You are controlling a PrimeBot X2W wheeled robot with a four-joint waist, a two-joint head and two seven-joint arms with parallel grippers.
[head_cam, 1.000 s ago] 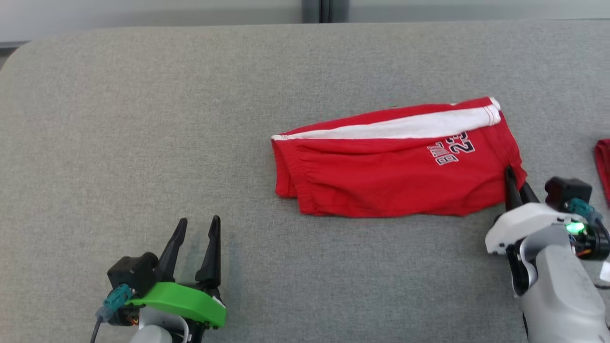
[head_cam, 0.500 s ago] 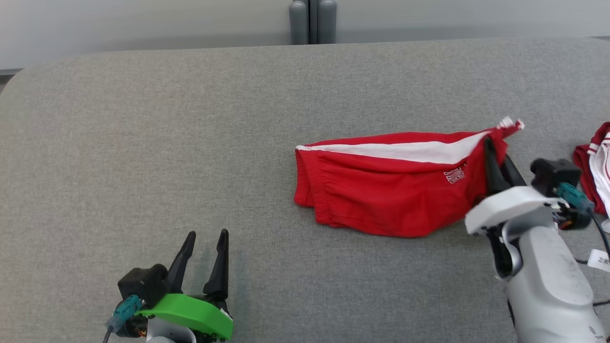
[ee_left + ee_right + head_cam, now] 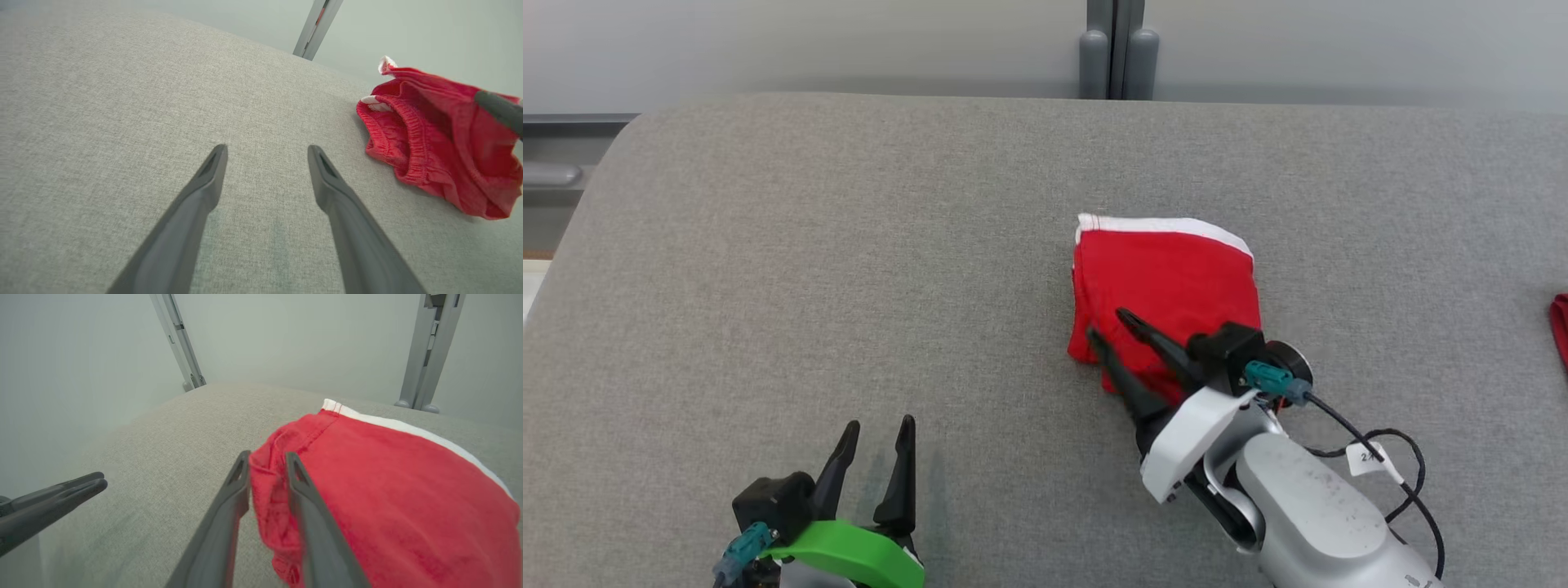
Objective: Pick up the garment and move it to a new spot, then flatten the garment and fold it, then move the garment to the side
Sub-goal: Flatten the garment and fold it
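While my left end effector (image 3: 879,425) stays wide open at seven o'clock on the counter (image 3: 768,245), my right end effector (image 3: 1107,323) has swung from the red garment's (image 3: 1168,269) right end to its seven o'clock corner, jaws parted around a bunched fold; whether they pinch it I cannot tell. The garment, earlier spread long, now lies doubled over just three o'clock of centre.

Folded red cloth shorts (image 3: 1168,269) lie right of centre on the grey fabric counter (image 3: 849,245), the right tool (image 3: 1106,323) at their near-left corner.
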